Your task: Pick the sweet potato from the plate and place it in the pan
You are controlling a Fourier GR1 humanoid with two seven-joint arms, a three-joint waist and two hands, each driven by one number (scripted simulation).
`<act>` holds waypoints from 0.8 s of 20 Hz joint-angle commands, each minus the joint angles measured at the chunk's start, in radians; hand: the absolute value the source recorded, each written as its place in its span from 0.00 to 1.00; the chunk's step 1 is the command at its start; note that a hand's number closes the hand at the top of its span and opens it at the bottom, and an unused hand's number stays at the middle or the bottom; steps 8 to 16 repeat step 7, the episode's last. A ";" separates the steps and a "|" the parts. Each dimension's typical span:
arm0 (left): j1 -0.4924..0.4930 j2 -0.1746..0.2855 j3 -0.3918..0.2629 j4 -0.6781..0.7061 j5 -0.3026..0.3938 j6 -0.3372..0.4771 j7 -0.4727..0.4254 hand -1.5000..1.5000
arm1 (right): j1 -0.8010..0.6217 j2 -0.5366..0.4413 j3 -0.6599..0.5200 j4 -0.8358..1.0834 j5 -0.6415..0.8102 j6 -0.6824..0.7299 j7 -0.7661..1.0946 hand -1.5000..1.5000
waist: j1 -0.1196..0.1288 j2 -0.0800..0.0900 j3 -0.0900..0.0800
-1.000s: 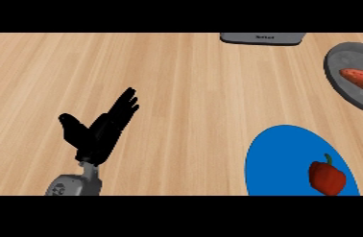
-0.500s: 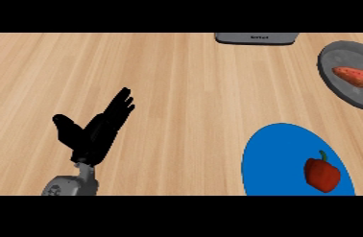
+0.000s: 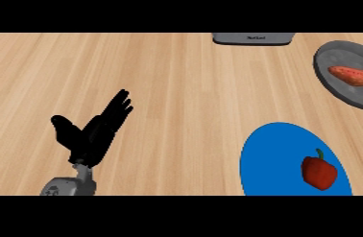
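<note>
An orange-red sweet potato [image 3: 346, 74] lies inside the grey pan [image 3: 328, 73] at the right edge of the head view. A blue plate [image 3: 269, 159] sits at the lower right with a red bell pepper [image 3: 320, 171] on it. My left hand [image 3: 96, 133] rests open at the lower left, fingers straight and pointing up and to the right, far from both the plate and the pan. No right hand shows.
A grey appliance [image 3: 252, 38] with a small label stands at the counter's far edge, left of the pan. The wooden counter [image 3: 177, 87] stretches between my left hand and the plate.
Everything has drifted left in the view, so more of the pan and the sweet potato shows. The left hand keeps its open pose.
</note>
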State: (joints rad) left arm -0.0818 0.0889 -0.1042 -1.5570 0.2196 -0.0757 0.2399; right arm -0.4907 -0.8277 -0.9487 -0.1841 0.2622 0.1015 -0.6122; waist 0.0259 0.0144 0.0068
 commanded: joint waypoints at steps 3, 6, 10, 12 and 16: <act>-0.036 -0.010 0.007 0.003 0.008 0.005 0.037 0.50 | 0.056 0.013 0.014 0.005 -0.016 0.060 -0.060 0.00 | -0.002 -0.003 -0.001; 0.009 -0.019 -0.013 -0.006 -0.027 0.014 0.000 0.50 | 0.075 -0.011 0.031 -0.003 -0.025 0.101 -0.057 0.00 | -0.005 -0.006 -0.002; -0.036 0.003 0.019 0.020 -0.002 -0.003 0.029 0.50 | 0.060 -0.027 0.038 -0.004 -0.022 0.110 -0.038 0.00 | -0.005 -0.005 -0.002; -0.036 0.003 0.019 0.020 -0.002 -0.003 0.029 0.50 | 0.060 -0.027 0.038 -0.004 -0.022 0.110 -0.038 0.00 | -0.005 -0.005 -0.002; -0.036 0.003 0.019 0.020 -0.002 -0.003 0.029 0.50 | 0.060 -0.027 0.038 -0.004 -0.022 0.110 -0.038 0.00 | -0.005 -0.005 -0.002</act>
